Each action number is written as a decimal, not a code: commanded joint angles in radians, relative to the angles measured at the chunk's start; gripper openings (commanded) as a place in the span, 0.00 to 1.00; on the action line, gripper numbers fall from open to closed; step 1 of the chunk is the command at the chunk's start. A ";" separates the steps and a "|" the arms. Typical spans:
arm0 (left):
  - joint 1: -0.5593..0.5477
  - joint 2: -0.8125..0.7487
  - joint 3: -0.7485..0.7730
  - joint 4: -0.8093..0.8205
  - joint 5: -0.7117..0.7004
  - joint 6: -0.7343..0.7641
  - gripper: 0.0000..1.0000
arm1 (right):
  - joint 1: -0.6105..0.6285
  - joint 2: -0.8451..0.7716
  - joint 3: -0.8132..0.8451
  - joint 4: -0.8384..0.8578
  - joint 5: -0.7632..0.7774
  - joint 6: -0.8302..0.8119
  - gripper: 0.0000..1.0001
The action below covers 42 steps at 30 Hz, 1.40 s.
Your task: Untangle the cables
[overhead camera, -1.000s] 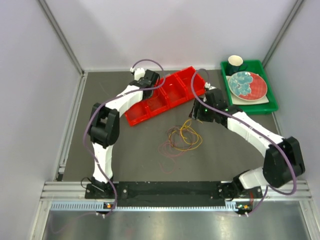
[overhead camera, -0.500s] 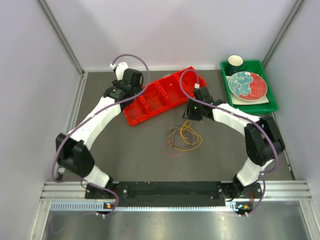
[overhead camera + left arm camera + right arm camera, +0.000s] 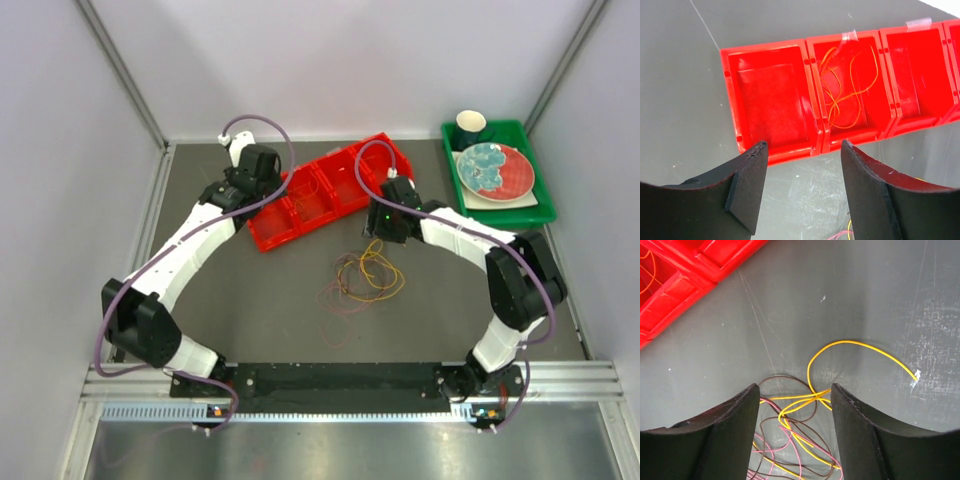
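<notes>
**Risk of lifting the whole knot at once**

The right fingers (image 3: pixel 730 425) stand well apart with nothing between them, poised over the cables (image 3: pixel 365 272). These lie in a loose heap on the bench (image 3: pixel 250 300), just in front of the red bin row (image 3: pixel 812 115). Closing here would likely pinch several strands together, so the bundle would rise as one or the crossings would pull tighter. The wire is also thin enough to slip out of a grip.

The left fingers (image 3: pixel 745 185) are equally wide and empty, above the bins, where one orange cable (image 3: pixel 836 103) already sits alone in a compartment.

The heap mixes yellow, maroon and pink strands, looped over one another. One yellow strand (image 3: pixel 860 343) arcs clear of the rest, probably the safest thing to take.
</notes>
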 commanded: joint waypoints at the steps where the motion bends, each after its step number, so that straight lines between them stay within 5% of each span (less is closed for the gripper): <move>1: 0.000 -0.020 -0.028 0.064 0.059 0.008 0.64 | 0.007 0.003 -0.010 0.025 0.025 -0.008 0.57; 7: 0.000 -0.020 -0.039 0.075 0.103 0.007 0.65 | 0.009 0.057 0.061 -0.007 0.017 -0.016 0.23; 12: 0.000 -0.023 -0.031 0.081 0.122 0.028 0.66 | 0.012 0.022 0.040 -0.007 0.040 -0.028 0.59; 22: 0.000 -0.008 -0.046 0.091 0.158 0.028 0.65 | 0.013 -0.023 -0.036 0.037 0.003 -0.052 0.58; 28: -0.003 0.008 -0.042 0.096 0.178 0.031 0.65 | 0.018 0.022 -0.031 0.069 -0.068 0.006 0.42; 32: -0.003 0.002 -0.051 0.093 0.184 0.034 0.65 | 0.018 0.005 -0.020 0.065 -0.041 0.013 0.00; 42: -0.003 -0.009 -0.101 0.160 0.359 0.054 0.68 | 0.018 -0.133 0.130 -0.041 -0.002 -0.060 0.00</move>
